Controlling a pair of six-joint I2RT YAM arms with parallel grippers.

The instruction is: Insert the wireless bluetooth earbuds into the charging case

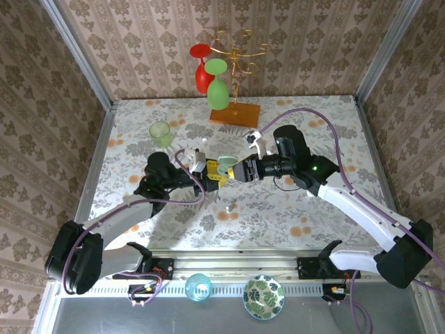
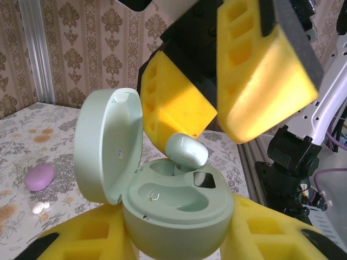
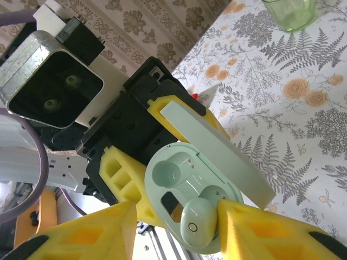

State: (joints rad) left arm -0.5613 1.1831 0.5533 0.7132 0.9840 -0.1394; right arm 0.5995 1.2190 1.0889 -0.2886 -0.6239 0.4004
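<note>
Earbud (image 2: 186,150) sits tilted and half-seated in the open charging case (image 2: 179,208) at centre frame, clamped by the left hand (image 2: 179,235), just below the parted fingers of the right hand (image 2: 214,122).

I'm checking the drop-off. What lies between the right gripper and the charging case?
The green earbud, resting on the case's socket at the tips of the right gripper's parted fingers, in the left wrist view.
</note>
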